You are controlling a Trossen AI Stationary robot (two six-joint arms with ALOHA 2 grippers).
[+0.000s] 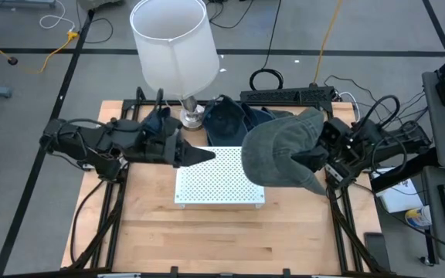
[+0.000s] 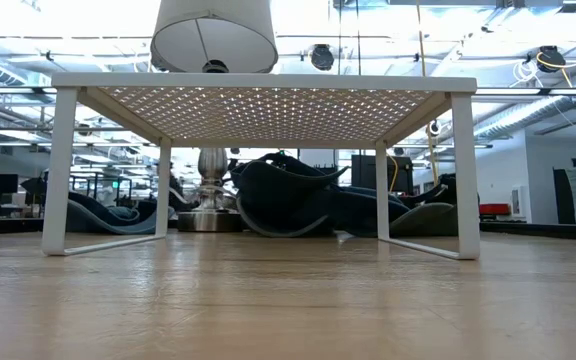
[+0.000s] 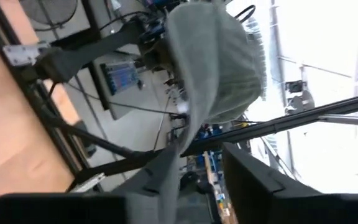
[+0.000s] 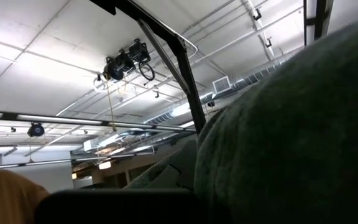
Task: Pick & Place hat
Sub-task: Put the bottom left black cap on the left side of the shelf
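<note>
A grey-green hat (image 1: pixel 280 150) hangs in the air over the right part of a white perforated rack (image 1: pixel 219 185). My right gripper (image 1: pixel 311 161) comes in from the table's right and is shut on the hat's right side. The hat fills much of the right wrist view (image 4: pixel 291 137). My left gripper (image 1: pixel 205 155) hovers open over the rack's left far corner, pointing right at the hat and a short way from it. The hat also shows in the left wrist view (image 3: pixel 219 68). No gripper shows in the low view. My right gripper holds the hat by its right-hand edge (image 1: pixel 304 158), coming tilted upward from the table's right. The hat's own crown hides the place of contact, so the kind of hold cannot be told. The hat is lifted clear of the rack and droops to the left of the fingers.
Dark blue hats (image 1: pixel 230 116) lie in a heap on the table behind the rack, also in the low view (image 2: pixel 288 195). A lamp with a white shade (image 1: pixel 172 42) stands on its metal base (image 1: pixel 191 116) at the far edge. Bare wood lies toward the near edge (image 1: pixel 222 239).
</note>
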